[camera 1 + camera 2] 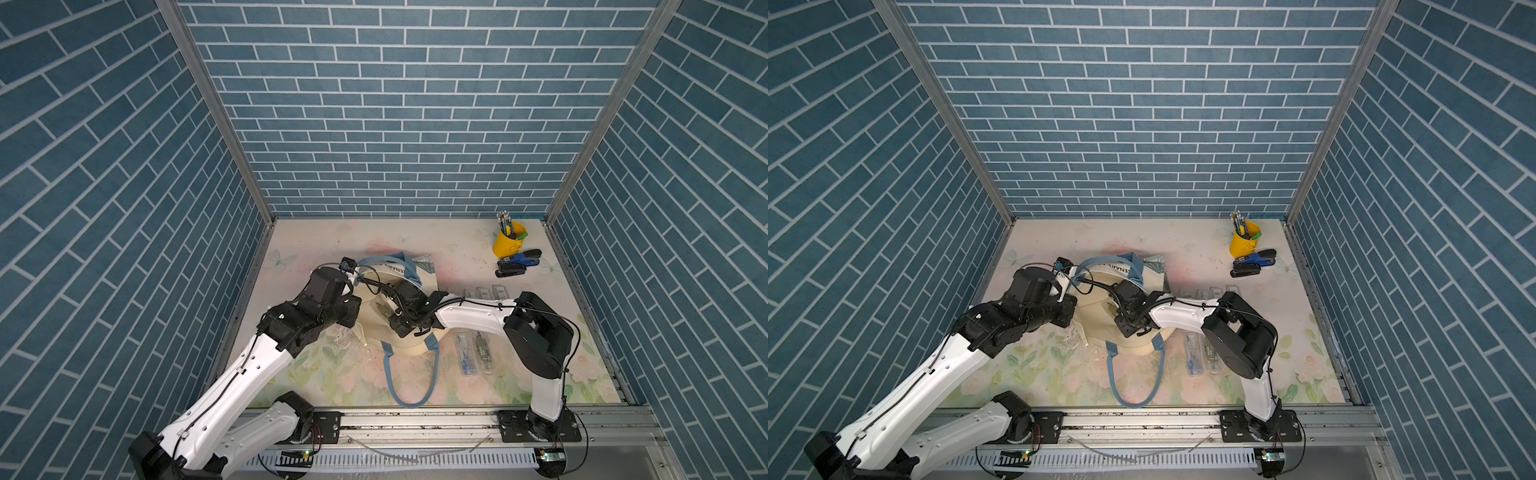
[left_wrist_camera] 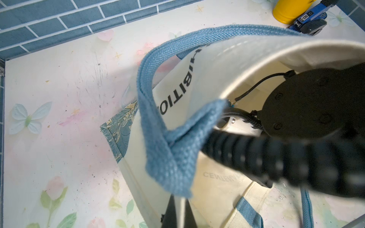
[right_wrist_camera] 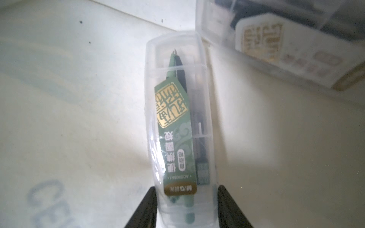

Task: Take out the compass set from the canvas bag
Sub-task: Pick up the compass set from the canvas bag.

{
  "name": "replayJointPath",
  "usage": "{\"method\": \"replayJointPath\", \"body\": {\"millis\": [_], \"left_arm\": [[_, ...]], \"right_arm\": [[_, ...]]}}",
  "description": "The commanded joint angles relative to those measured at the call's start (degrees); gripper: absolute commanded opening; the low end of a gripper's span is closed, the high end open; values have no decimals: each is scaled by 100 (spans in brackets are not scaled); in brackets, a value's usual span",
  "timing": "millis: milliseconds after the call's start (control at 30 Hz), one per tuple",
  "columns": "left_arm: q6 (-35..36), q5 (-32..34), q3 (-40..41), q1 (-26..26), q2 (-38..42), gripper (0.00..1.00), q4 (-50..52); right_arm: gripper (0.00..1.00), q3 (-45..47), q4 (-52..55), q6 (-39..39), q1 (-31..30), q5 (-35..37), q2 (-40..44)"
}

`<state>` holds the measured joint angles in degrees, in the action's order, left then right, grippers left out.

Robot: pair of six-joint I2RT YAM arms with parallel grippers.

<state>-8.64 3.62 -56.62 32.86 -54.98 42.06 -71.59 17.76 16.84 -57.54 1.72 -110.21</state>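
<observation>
The cream canvas bag (image 1: pixel 376 332) (image 1: pixel 1100 318) lies in the middle of the table, its mouth held open. My left gripper (image 2: pixel 179 209) is shut on the bag's rim, with cream fabric pinched between its fingers just under a blue strap (image 2: pixel 169 158). My right gripper (image 3: pixel 186 195) reaches down inside the bag. Its two black fingers press on either side of a clear plastic compass set (image 3: pixel 177 118) with a green and gold label. In both top views the right arm's wrist (image 1: pixel 411 309) hides only part of that case.
A second clear case (image 3: pixel 286 45) lies in the bag beside the held one. Outside, two compass cases (image 1: pixel 473 353) lie right of the bag and three more (image 1: pixel 484 293) further back. A yellow pencil cup (image 1: pixel 508 241) and staplers (image 1: pixel 517 262) stand back right. A blue handle loop (image 1: pixel 411 374) trails forward.
</observation>
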Motion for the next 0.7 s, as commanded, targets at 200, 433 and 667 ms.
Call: {"method": "replayJointPath", "body": {"millis": [200,433,667], "left_arm": [[38,-64,-23,1,84,0,-172],[-14,-97,-38,1,115,0,-197],[-67,-104,-42,4,139,0,-212]], "right_arm": [[31,73,581,521,-116,130,478],[29,306,840,640,-223,311,1186],[28,565,962,824,-425,482,1632]]}}
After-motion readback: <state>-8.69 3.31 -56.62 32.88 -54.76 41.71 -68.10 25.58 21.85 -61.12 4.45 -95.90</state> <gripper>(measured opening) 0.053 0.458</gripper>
